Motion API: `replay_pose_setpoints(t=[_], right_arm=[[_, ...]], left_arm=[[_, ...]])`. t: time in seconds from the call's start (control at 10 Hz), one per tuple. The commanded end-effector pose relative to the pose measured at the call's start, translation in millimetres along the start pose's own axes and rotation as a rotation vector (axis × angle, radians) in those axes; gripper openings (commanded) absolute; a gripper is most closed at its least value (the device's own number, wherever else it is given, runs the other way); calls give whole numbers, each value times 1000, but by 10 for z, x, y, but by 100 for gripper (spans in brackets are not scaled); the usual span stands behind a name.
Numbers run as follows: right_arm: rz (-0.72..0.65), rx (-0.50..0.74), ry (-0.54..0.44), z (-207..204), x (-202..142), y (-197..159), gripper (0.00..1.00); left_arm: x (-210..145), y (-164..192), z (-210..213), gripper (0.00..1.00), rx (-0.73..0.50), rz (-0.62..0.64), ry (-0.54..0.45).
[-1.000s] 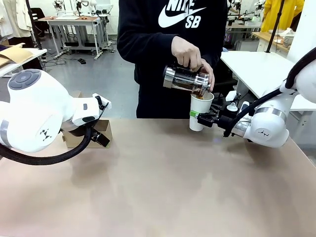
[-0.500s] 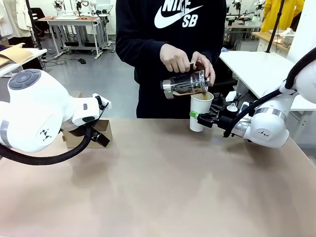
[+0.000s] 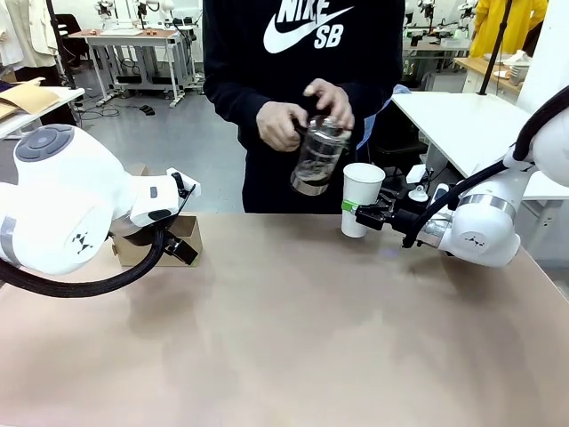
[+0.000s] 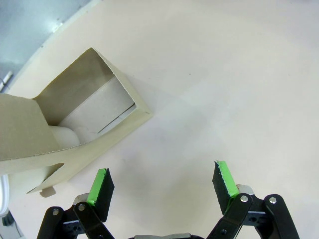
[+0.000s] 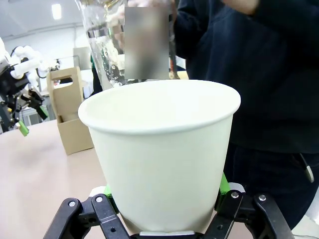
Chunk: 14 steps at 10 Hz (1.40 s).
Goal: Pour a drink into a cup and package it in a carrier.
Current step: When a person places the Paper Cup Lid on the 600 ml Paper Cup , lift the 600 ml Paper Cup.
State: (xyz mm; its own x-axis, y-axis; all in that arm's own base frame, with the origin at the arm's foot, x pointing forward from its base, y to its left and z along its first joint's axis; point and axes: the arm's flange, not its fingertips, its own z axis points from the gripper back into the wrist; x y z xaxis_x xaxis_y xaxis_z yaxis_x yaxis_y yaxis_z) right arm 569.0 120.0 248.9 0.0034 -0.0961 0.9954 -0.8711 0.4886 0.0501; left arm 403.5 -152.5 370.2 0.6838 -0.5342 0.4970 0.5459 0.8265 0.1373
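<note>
My right gripper [image 3: 359, 214] is shut on the tall white paper cup [image 3: 362, 198], which stands upright at the table's far right. In the right wrist view the cup [image 5: 164, 159] sits between the green pads [image 5: 223, 182]; its inside is hidden. The person's hands hold the glass jug [image 3: 317, 157] just left of the cup, tipped back and looking nearly clear, with no dark drink showing in it. The brown carrier [image 3: 187, 238] stands at the far left, partly behind my left arm. My left gripper [image 4: 162, 181] hangs open over bare table beside the carrier [image 4: 75, 124].
A white side table [image 3: 462, 124] stands behind my right arm, with small white items [image 3: 417, 182] at its near edge. The person stands close at the table's far edge. The tan tabletop [image 3: 293, 338] spreads wide between the two arms.
The person has stopped pouring, tipping the jug back up and drawing it away to the left of the cup. Both arms and the cup have stayed put.
</note>
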Motion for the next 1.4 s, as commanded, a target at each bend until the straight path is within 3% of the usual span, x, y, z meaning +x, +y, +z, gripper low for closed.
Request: replay_pose_setpoints(t=[0.0,1.3], right_arm=[[0,-11,-16,-28,39,8,81],[0,-11,-16,-28,39,8,81]], left_arm=[[-2,5,3,100,-2,2,-1],[-2,5,3,100,-2,2,-1]])
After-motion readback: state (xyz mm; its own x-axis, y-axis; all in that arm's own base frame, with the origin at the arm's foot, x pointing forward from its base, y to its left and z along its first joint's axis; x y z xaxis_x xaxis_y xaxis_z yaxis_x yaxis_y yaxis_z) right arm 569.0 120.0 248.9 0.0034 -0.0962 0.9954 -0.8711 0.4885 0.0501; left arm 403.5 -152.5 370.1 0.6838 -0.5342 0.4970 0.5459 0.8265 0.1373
